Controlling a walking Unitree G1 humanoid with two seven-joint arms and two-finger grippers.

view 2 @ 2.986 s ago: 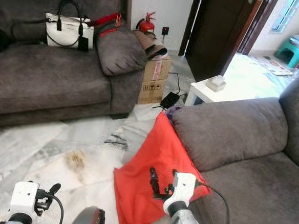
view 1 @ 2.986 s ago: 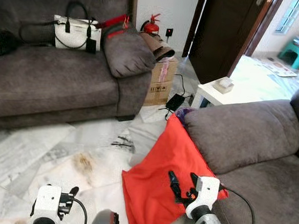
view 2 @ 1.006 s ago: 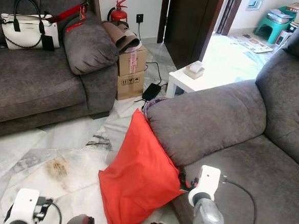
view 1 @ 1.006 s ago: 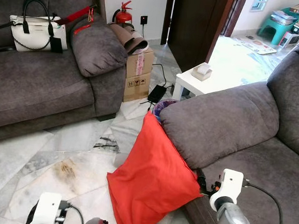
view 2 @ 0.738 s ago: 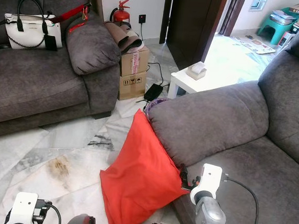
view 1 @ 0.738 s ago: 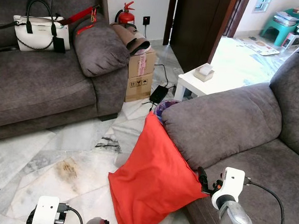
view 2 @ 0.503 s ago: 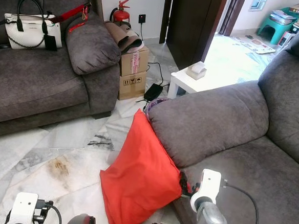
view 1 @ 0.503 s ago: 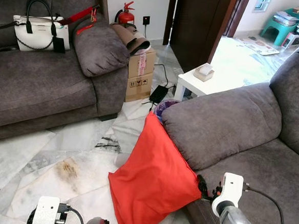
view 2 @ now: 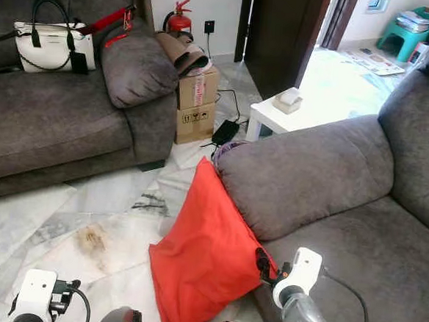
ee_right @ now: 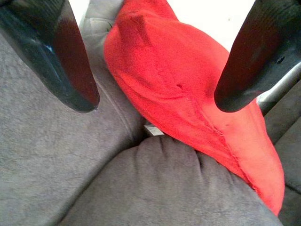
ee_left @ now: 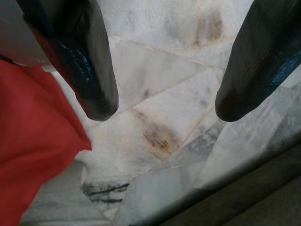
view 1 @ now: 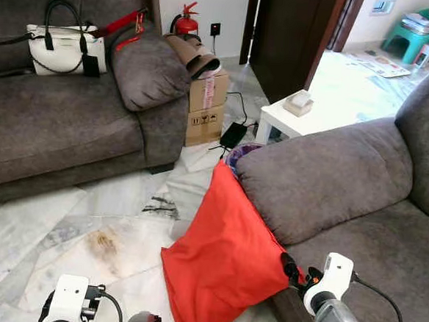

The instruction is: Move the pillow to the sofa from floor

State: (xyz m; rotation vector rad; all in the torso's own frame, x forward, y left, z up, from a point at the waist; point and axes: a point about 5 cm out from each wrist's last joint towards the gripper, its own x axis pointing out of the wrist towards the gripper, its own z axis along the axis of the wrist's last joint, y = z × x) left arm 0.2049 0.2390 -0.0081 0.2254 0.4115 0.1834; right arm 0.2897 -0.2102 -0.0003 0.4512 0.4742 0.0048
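A red pillow (view 1: pixel 223 254) stands on the marble floor, leaning against the armrest of the grey sofa (view 1: pixel 324 176) on my right. My right gripper (view 1: pixel 290 269) is at the pillow's right corner, where it meets the sofa's front. In the right wrist view this gripper (ee_right: pixel 155 101) is open, and the pillow's (ee_right: pixel 188 99) edge lies ahead between its fingers. My left gripper (view 1: pixel 96 297) hangs low at the left, open over the bare floor (ee_left: pixel 160 136), with the pillow's (ee_left: pixel 28 155) edge beside it.
A second grey sofa (view 1: pixel 62 128) at the back left holds a white handbag (view 1: pixel 61 43). Beside it are a cardboard box (view 1: pixel 206 105), a fire extinguisher (view 1: pixel 186 23), cables and a black adapter (view 1: pixel 235 135). A small white table (view 1: pixel 298 119) stands behind the armrest.
The camera has shifted a little. My right gripper has gone from over the pillow's face to its right corner by the sofa. The left arm stays low and the pillow has not moved.
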